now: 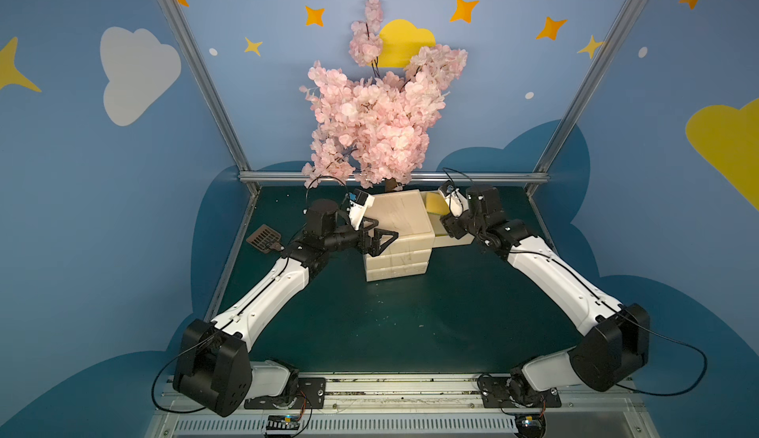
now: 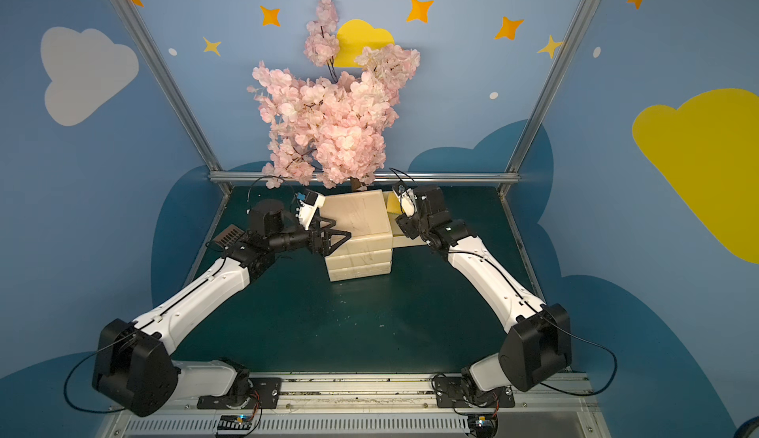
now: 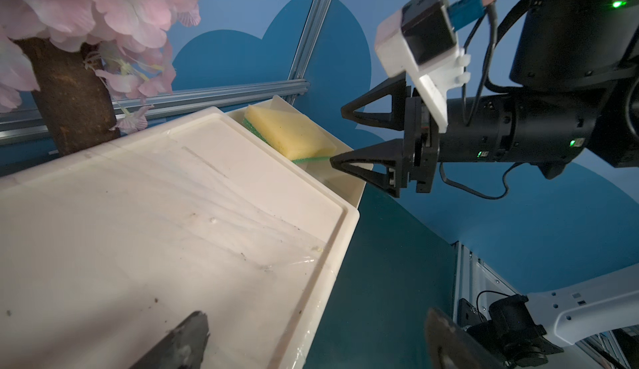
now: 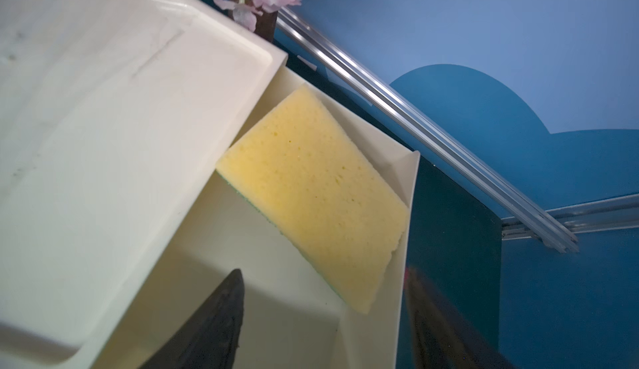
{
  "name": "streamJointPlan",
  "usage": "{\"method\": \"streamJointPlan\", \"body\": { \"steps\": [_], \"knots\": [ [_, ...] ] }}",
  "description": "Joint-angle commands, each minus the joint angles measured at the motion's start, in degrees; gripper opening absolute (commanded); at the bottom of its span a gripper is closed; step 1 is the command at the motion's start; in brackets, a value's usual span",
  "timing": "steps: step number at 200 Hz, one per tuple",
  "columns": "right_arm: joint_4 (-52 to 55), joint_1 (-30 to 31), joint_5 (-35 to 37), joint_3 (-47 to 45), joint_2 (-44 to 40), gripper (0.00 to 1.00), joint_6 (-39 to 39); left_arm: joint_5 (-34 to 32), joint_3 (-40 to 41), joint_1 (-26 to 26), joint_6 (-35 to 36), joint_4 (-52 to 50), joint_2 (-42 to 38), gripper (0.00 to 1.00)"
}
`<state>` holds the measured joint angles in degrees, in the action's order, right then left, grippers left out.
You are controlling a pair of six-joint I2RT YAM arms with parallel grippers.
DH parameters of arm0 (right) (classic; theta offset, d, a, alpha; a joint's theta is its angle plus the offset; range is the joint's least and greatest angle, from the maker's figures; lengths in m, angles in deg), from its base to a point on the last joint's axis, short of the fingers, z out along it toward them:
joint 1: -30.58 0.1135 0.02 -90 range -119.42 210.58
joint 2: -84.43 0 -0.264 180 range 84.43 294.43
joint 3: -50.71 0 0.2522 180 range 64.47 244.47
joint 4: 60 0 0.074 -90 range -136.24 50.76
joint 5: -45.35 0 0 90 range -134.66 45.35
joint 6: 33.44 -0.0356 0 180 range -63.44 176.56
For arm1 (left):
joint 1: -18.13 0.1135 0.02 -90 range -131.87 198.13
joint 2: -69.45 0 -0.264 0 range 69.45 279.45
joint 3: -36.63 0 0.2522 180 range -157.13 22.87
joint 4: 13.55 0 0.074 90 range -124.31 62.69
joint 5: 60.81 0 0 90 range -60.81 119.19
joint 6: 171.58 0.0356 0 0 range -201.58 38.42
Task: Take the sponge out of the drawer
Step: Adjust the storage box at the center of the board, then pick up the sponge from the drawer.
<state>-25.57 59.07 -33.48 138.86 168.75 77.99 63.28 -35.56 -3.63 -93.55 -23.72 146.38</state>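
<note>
Only in the left wrist view: right gripper (image 3: 337, 135) in full profile, black triangular fingers (image 3: 366, 153) spread well apart, clamped on nothing. In both top views tucked under its own wrist and camera mount, just right of mid-frame, spread not readable there. Only in the right wrist view: one finger (image 4: 224, 315) over the bare floor of the drawer (image 4: 404, 177), the other (image 4: 435, 325) showing beyond the drawer's front wall, against the dark green table (image 4: 449, 211).

Sponge (image 4: 311, 197) inside the pulled-out top drawer, yellow face up, thin green layer beneath, tilted, pressed into the corner of side wall and front wall. Just ahead of the right gripper's fingertips, not between them. In the left wrist view, sponge (image 3: 290, 132) nearest to the lower finger's tip, touching or not hard to say. In both top views merely a yellow wedge, sponge (image 1: 434, 202) (image 2: 393, 204) just right of mid-frame, between the cream cabinet (image 1: 396, 214) top and the right wrist.

Left gripper (image 1: 386, 228) at the cabinet's left edge in the frame, spread wide, empty, fingertips over the top's rim; contact unclear.

One corner of the sponge cut off behind the cabinet top's rim in the right wrist view. Right fingers dark and blurred at close range there. Brown slotted piece (image 1: 265, 238) toward the left edge of the table, partly behind the left arm, kind not clear.
</note>
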Motion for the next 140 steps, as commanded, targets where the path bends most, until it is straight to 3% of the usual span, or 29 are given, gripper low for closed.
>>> {"method": "streamJointPlan", "body": {
  "steps": [1, 69, 140],
  "knots": [
    [-0.9, 0.5, 1.6, -0.5, 1.3, 0.72, 4.0, 0.2, 0.1, 0.2, 0.4, 0.7, -0.9, 0.98],
    [-11.5, 1.7, 6.9, -2.4, 4.5, 0.7, 6.6, 0.1, 0.0, 0.3, 0.5, 0.5, -0.3, 0.98],
    [-14.8, 2.3, 8.6, -2.2, 7.4, 0.66, 7.2, 0.0, 0.0, 0.4, 0.5, 0.5, -0.2, 0.98]
  ]
}}
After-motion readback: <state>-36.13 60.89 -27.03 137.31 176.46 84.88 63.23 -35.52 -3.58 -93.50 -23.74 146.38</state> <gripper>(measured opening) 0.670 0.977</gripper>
